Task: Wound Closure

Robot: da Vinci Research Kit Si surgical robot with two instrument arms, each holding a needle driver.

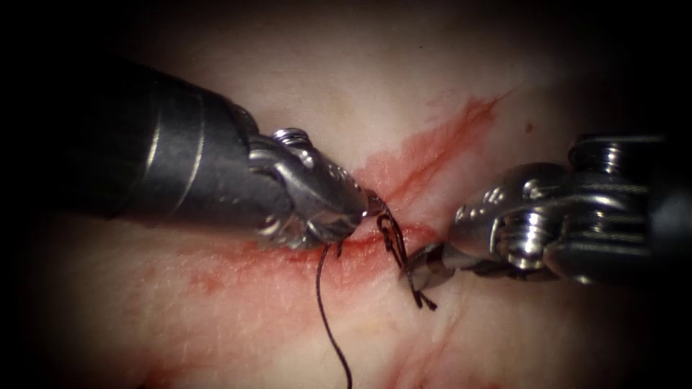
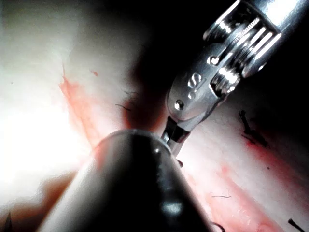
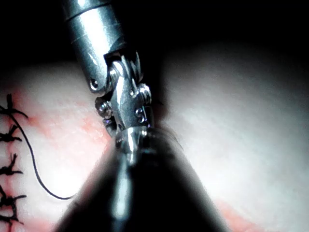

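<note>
The tissue [image 1: 375, 79] is pale, with a cut [image 1: 404, 234] running left to right across the middle and red fluid [image 1: 432, 148] smeared along it, streaking off toward the far right and spreading on the near left.

The left tool [image 1: 371, 205] comes in from the left on a thick dark shaft, its steel wrist lying over the left part of the cut. Its tip sits at the cut's middle, right where the thread [image 1: 328, 317] bunches. Its jaws look closed there, apparently on the thread.

The right tool [image 1: 418, 272] comes in from the right, its tip low on the near edge of the cut, just right of the knot [image 1: 395, 241]. Its jaws appear closed around the thread beside the short dark ends [image 1: 425, 301] that stick out toward the near side.

From the left tool a long dark strand of thread hangs off toward the near side and trails away across the tissue.

The needle cannot be made out, so whether it is in the tissue cannot be told.

In the right wrist view a row of finished stitches [image 3: 9, 169] shows beside a loose loop of thread.
</note>
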